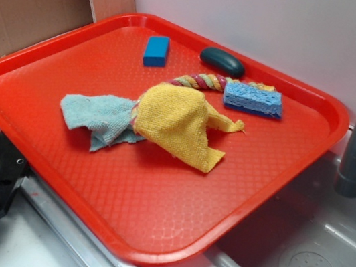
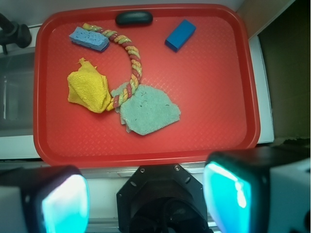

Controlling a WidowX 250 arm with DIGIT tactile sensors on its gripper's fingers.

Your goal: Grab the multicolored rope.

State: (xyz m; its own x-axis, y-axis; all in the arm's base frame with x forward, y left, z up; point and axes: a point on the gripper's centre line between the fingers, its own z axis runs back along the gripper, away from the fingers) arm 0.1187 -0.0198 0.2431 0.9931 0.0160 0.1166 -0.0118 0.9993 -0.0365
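Multicolored rope [image 2: 130, 58] lies on the red tray [image 2: 209, 97], a twisted cord of red-pink, yellow and green strands laid in a curve. In the wrist view one end sits by the blue sponge [image 2: 88, 39] near the tray's far rim, and from there the cord arcs over and runs down toward the camera, so most of its long axis points from the far edge to the near one; the lower end lies between the yellow woven cloth [image 2: 87, 91] and the pale teal terry cloth [image 2: 148, 110], touching both. In the exterior view only a short stretch shows [image 1: 200, 81], emerging from behind the yellow cloth beside the sponge. A dark oval object [image 2: 133, 18] rests at the far rim, and a small blue block [image 2: 180, 35] sits apart from the rope. The gripper [image 2: 146, 194] hangs well clear of the tray's contents, its two pads [image 2: 63, 204] spread wide with nothing between them.
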